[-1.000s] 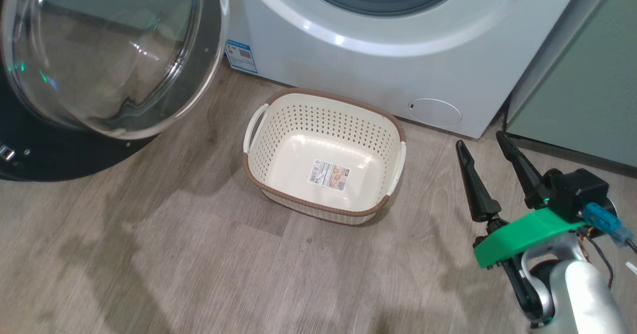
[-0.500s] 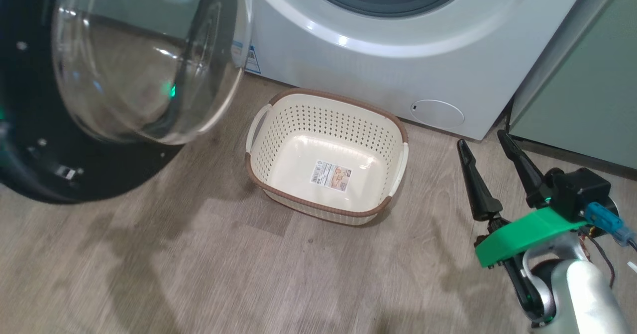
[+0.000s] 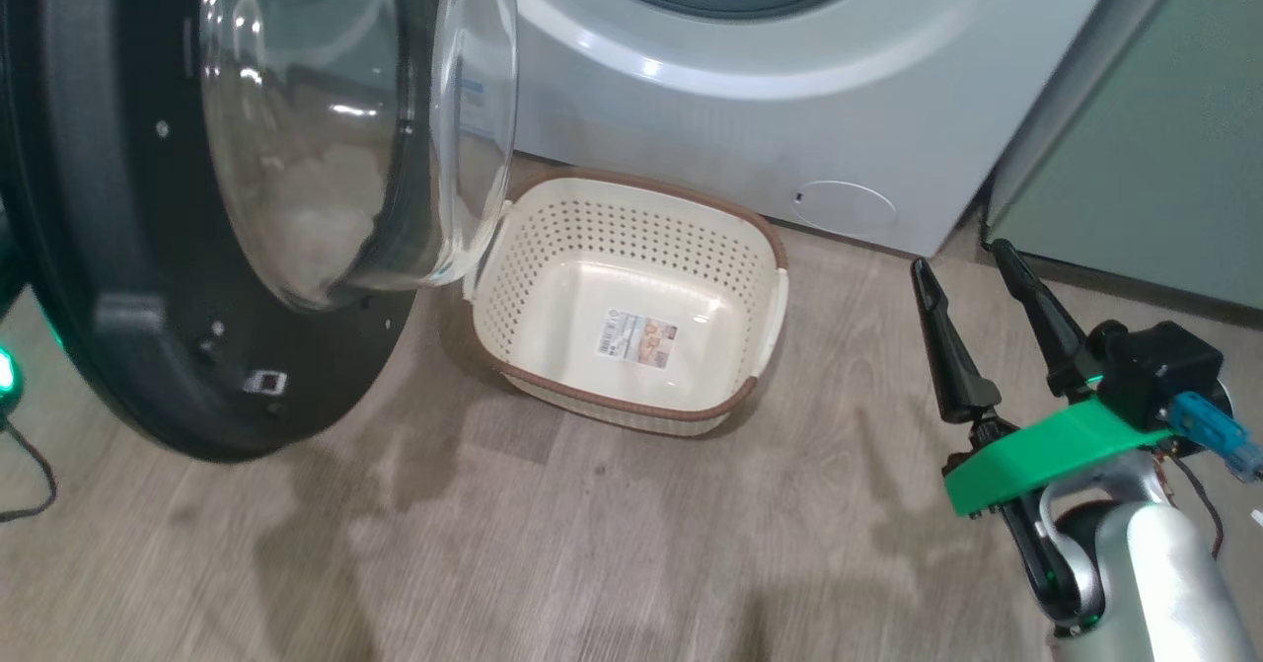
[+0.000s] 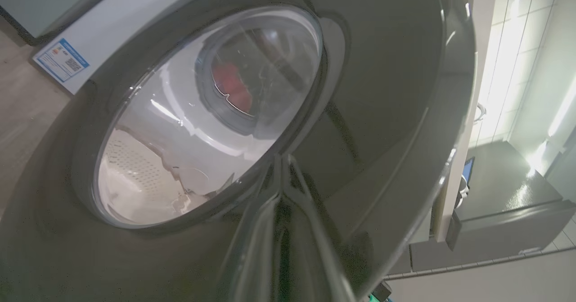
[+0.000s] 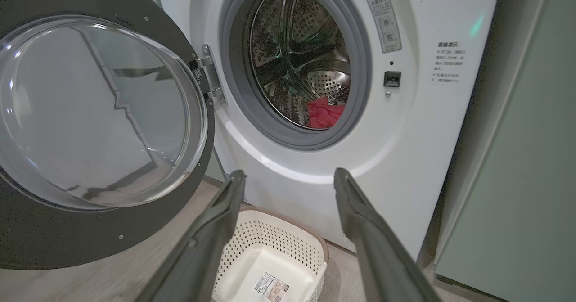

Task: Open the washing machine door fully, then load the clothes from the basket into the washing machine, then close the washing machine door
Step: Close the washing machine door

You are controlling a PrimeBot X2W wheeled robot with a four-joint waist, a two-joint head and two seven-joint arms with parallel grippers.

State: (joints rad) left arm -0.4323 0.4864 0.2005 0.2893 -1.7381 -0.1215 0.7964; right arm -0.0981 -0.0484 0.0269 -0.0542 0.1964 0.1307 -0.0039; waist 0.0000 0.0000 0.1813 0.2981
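The washing machine door [image 3: 118,248] stands part-way swung at the left, its clear glass bowl [image 3: 326,129] overhanging the left end of the basket [image 3: 641,181], which holds only a sticker. The white washing machine [image 3: 740,119] fills the top. Red clothes [image 5: 323,112] lie inside the steel drum and show again through the door glass as clothes [image 4: 231,86]. My left gripper [image 4: 282,158] is shut, its tips at the glossy black outer face of the door [image 4: 382,90]. My right gripper [image 3: 959,256] hangs open and empty over the floor, right of the basket.
A pale green cabinet [image 3: 1145,149] stands close against the machine's right side. A dark cable [image 3: 20,465] trails on the wood floor at the far left. Open floor lies in front of the basket. The door hinge [image 5: 208,74] sits at the left of the opening.
The door has swung round towards the machine, turning more edge-on and now reaching over the basket's left end. The head view shifted slightly. The right gripper stays open in place.
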